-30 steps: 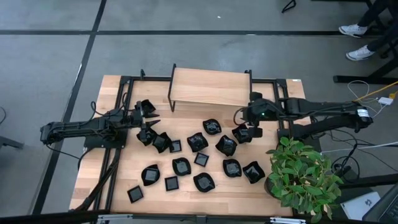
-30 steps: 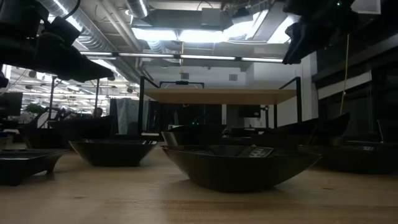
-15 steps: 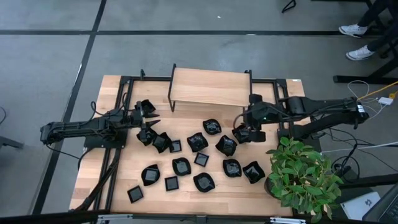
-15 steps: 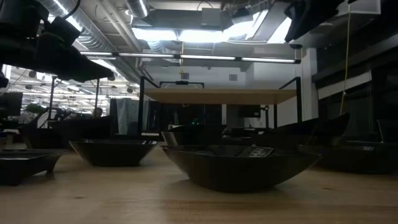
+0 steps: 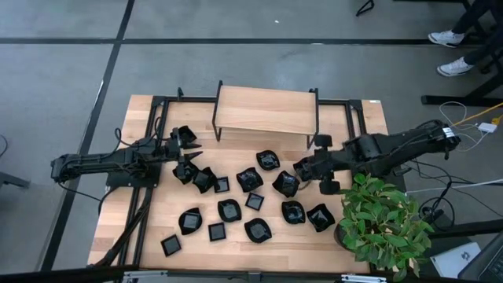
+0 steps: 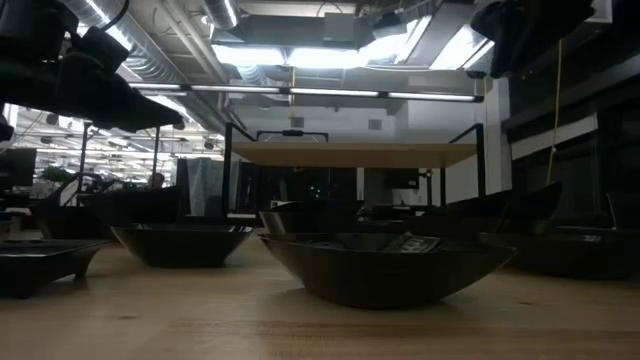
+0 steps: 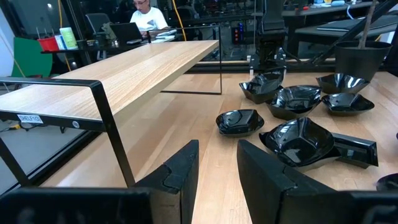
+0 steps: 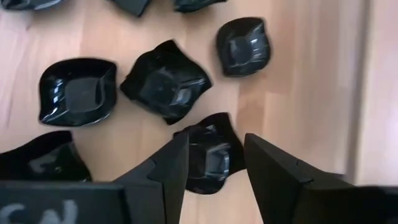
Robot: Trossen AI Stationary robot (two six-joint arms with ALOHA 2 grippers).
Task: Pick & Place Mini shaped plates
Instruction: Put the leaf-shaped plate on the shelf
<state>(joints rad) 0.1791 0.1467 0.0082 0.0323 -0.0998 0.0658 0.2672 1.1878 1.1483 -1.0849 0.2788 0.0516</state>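
The right claw [image 8: 211, 163] hung with its dark fingers apart and empty, directly above a wavy-edged glossy black mini plate [image 8: 208, 152] at the three o'clock side of the pale wooden bench [image 5: 153, 216]. The left claw [image 7: 217, 165] waited at nine o'clock, also spread and empty. Around twenty small black dishes [image 5: 229, 210] lay scattered across the middle, toward six o'clock from the raised wooden shelf [image 5: 266, 110].

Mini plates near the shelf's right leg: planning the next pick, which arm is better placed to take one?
Right. The right gripper hangs open directly over a wavy plate that shows between its fingers. The left gripper waits, open, at the table's far left, away from those plates.
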